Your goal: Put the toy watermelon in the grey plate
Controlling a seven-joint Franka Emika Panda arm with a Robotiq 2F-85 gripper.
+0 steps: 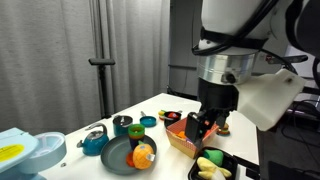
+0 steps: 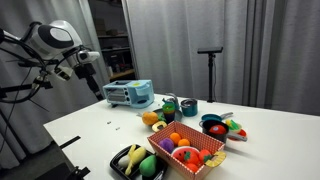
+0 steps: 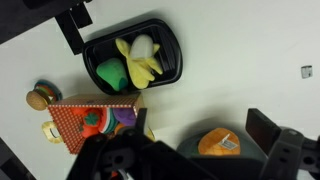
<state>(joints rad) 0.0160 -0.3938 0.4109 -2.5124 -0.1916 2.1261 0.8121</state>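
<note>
We make out the green-rinded, red-fleshed toy watermelon (image 2: 235, 127) only as a blur beside a dark bowl (image 2: 206, 122), toward the desk edge farthest from the arm. The dark grey round plate (image 1: 118, 158) holds an orange toy fruit (image 1: 143, 155). The black gripper (image 1: 209, 124) hangs high, fingers spread, empty.

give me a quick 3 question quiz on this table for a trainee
1. True or false: the orange fruit lies on the plate.
2. What shares the black tray with the bananas? A) a green toy B) a cup C) a spoon
3. Is the watermelon on the plate yet?
Key: 1 true; 2 A; 3 no, it lies apart from the plate.
</note>
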